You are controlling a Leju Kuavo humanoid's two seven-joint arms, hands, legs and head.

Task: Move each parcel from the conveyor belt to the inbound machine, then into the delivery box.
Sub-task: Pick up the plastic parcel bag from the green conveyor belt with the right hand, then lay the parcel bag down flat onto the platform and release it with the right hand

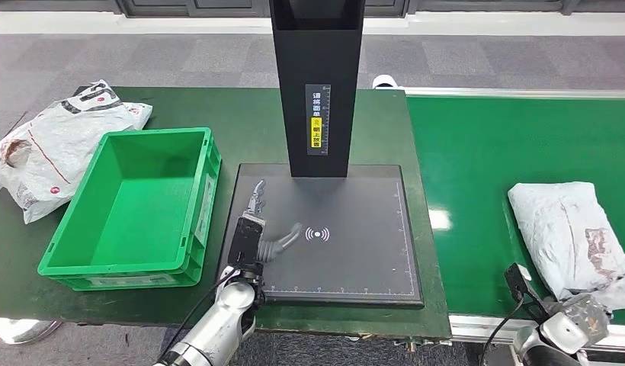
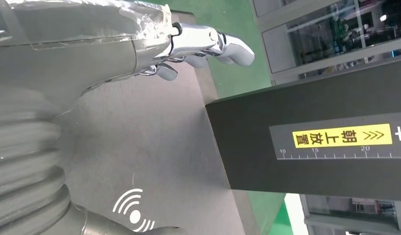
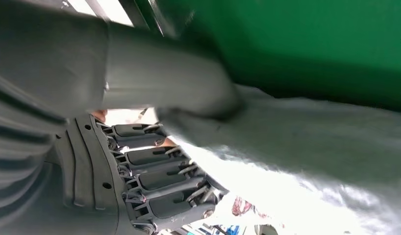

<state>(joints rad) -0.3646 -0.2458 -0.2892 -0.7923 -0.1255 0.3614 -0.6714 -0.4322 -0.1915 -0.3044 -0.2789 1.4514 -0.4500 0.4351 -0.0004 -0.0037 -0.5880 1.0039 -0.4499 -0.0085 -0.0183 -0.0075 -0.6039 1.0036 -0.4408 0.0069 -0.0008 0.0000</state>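
Note:
A grey plastic parcel (image 1: 566,231) lies on the green conveyor belt (image 1: 477,152) at the right. My right hand (image 1: 578,322) is at the parcel's near corner; in the right wrist view its thumb (image 3: 164,83) is under the parcel (image 3: 311,152) and its dark fingers (image 3: 159,181) curl over the edge. My left hand (image 1: 258,226) hovers over the near left part of the inbound machine's dark scan plate (image 1: 355,259), fingers (image 2: 208,44) spread and holding nothing. The machine's black column (image 1: 317,76) stands behind the plate. The green delivery box (image 1: 157,133) sits empty to the left.
Two white and grey parcels (image 1: 54,149) lie on the green table left of the box. The conveyor's metal rail (image 1: 485,328) runs along its near edge. The column (image 2: 311,147) rises close beyond my left hand.

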